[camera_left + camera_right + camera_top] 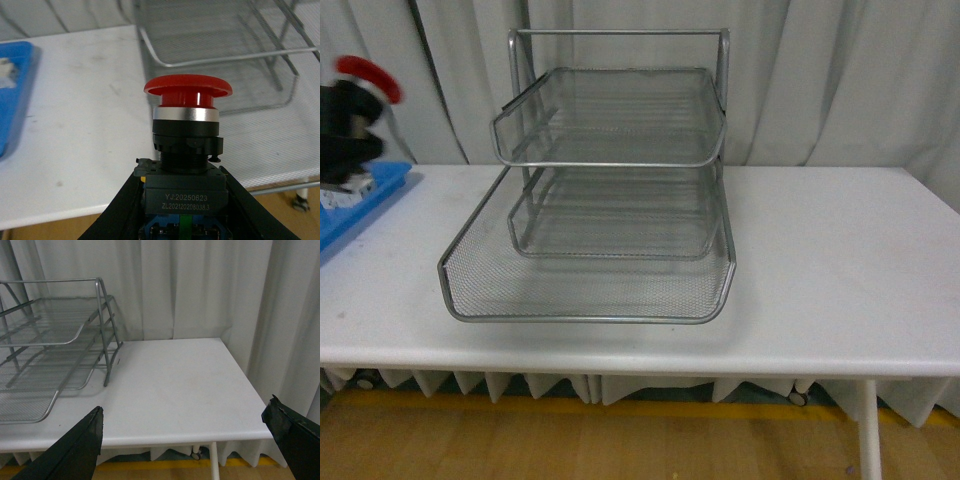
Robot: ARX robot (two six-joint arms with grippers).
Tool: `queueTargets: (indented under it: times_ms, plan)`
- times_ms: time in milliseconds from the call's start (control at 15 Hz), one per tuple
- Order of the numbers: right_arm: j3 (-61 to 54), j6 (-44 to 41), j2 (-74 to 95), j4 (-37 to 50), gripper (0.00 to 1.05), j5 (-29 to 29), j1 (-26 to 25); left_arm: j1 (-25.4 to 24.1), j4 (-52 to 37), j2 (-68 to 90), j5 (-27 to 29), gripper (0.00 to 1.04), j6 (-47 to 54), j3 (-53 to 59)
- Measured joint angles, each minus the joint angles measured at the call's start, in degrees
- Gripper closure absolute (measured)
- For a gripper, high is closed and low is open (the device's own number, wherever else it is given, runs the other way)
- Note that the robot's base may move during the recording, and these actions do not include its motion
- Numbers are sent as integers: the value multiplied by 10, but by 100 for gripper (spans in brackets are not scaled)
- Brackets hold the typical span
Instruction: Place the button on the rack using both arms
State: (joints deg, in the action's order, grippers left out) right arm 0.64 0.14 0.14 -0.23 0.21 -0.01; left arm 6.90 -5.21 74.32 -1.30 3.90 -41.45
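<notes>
Button: the button (187, 90) has a round red cap on top, a silver ring under it and a dark body with white printed characters. It stands upright with the cap upward.
Button place: in the front view it is at the far left edge, at about 10 o'clock from the rack (610, 150). It is raised in the air over the blue tray (375, 195), well apart from the rack, and it looks blurred there.
Left end effector: the left end effector (182, 185) is clamped on the dark body of the button, one black finger on each side. The cap stays free above the fingers.
Right end effector: the right end effector (185, 435) has its two black fingers (75, 450) spread wide. It hangs in front of the near edge of the bench (840, 270).
Rack: it is silver wire mesh in a tube frame and stands about in the middle of the bench. The top tray sits high, the middle tray is below it, and the bottom tray is the widest and reaches farthest toward 6 o'clock.
Blue tray: it lies flat on the bench at 9 o'clock from the rack, near it but not touching. A small white part (6, 75) lies in it.
Background: a pale curtain (820, 80) hangs at 12 o'clock behind the bench, and a wooden floor (620, 440) shows at 6 o'clock.
</notes>
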Motion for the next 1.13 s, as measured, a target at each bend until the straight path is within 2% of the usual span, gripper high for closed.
queueTargets:
  times_ms: [465,731,798,864,931,997,1063,1130]
  plan:
    - [0,0,0,0,6,0,0,71,-15,125,-20,69,8,-74]
    - [0,0,0,0,6,0,0,116,-31,334,-1,69,41,-203]
    - [0,0,0,0,6,0,0,111,-9,446,13,64,41,-275]
    - [0,0,0,0,6,0,0,96,-6,359,-29,26,41,-209]
    - [0,0,0,0,6,0,0,22,-27,131,-100,7,25,-80]
    - [0,0,0,0,6,0,0,-33,-55,22,-113,7,-9,-28]
    - [0,0,0,1,6,-1,0,-47,-232,-50,-3,21,-24,60]
    - [0,0,0,0,6,-2,0,-40,-329,-76,35,36,-30,127]
